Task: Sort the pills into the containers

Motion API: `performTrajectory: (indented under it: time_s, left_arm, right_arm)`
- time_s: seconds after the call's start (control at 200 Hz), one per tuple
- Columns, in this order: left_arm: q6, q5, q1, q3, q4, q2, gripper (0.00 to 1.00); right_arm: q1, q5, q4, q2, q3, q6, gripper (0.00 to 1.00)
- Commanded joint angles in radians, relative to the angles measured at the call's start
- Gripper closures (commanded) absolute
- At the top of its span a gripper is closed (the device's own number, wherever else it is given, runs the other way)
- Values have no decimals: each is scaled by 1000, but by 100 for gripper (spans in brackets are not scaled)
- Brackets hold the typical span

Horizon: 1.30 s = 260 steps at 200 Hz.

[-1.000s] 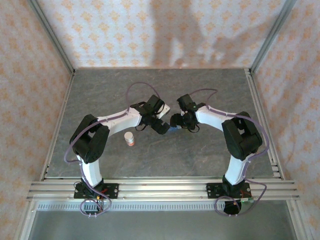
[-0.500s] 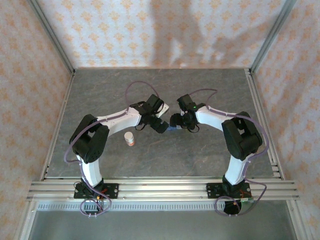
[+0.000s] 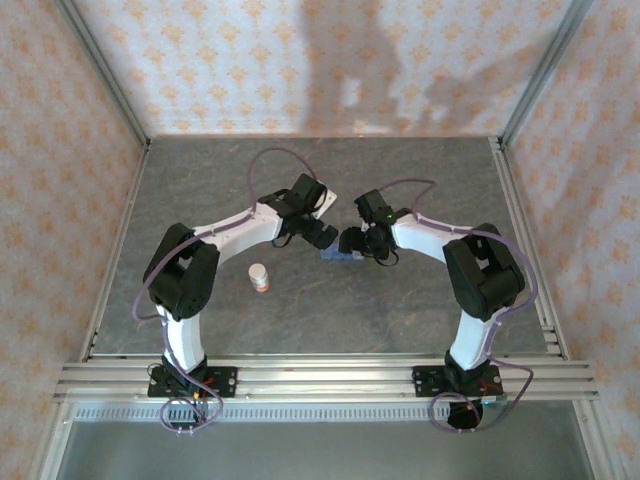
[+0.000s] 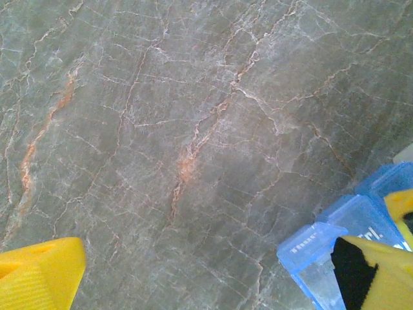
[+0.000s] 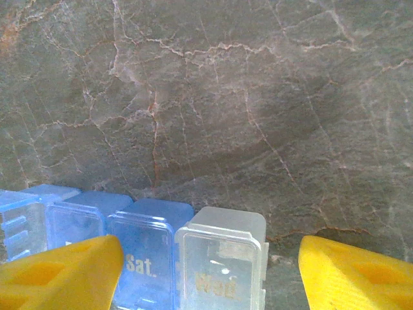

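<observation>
The containers [image 5: 145, 252] are a strip of translucent blue lidded compartments, one marked "Sat.", ending in a clear compartment [image 5: 222, 265] marked "Wed.". The strip lies on the grey table, a small blue shape [image 3: 335, 257] in the top view. My right gripper [image 5: 206, 278] is open, and its yellow fingers [image 5: 61, 274] straddle the clear end and the "Sat." compartment. My left gripper [image 4: 206, 284] is open over bare table, with the strip's end [image 4: 322, 252] beside its right finger [image 4: 381, 271]. From above, the left gripper [image 3: 318, 232] and the right gripper [image 3: 350, 240] sit close together. I see no loose pills.
A small white bottle with an orange band [image 3: 259, 277] stands upright on the table, near and left of the grippers. The grey marbled table [image 3: 400, 160] is walled by patterned panels, and metal rails [image 3: 320, 378] run along its near edge.
My left gripper has drawn back toward the far side, off the blue strip, which now shows from above. The right arm has barely moved.
</observation>
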Motion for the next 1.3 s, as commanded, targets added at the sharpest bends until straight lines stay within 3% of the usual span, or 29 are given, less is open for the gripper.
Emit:
performTrajectory:
  time_s: [0.0,0.365,0.741,1.001,1.296]
  left_arm:
    - [13,-17,10,36,-20,52,0]
    - [0,-7,16,60,-15,106,0]
    - [-117,59,39,87,21,23,0]
    - [-193,56,63,38,64,-139,0]
    - [-309,40,152,-189,164,-419,0]
  right_arm:
    - [1,26,-74,36,-44,4,27]
    - [1,22,-73,48,-36,1,27]
    - [0,43,-145,40,65,-44,27]
    - [0,71,-227,21,227,-85,26]
    - [8,69,-299,-22,356,-82,22]
